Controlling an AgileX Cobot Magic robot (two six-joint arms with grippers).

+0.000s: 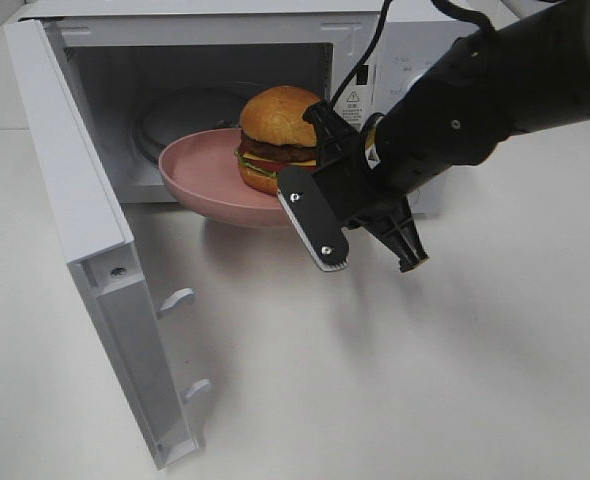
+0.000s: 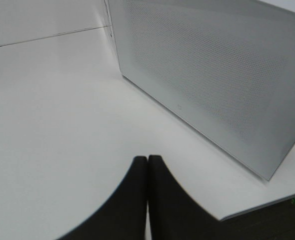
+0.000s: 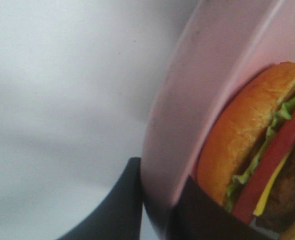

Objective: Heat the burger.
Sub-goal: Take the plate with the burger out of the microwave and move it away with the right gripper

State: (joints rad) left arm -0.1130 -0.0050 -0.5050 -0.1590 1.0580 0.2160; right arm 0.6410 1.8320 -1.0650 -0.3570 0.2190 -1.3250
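Observation:
The burger (image 1: 275,130), with a golden bun, cheese, tomato, patty and lettuce, sits on a round pink plate (image 1: 200,175). The plate hangs in the mouth of the open white microwave (image 1: 395,60), part inside and part outside. My right gripper (image 1: 300,195) is shut on the plate's near rim. The right wrist view shows the gripper (image 3: 155,200) pinching the plate (image 3: 187,100) rim, with the burger (image 3: 247,145) close beside it. My left gripper (image 2: 147,165) is shut on nothing, low over the table next to a perforated white panel (image 2: 212,75). It does not show in the exterior high view.
The microwave door (image 1: 75,220) stands swung wide open to the left, its latch hooks (image 1: 180,298) facing the table. A glass turntable (image 1: 170,115) lies inside the cavity behind the plate. White tabletop (image 1: 395,380) spreads in front.

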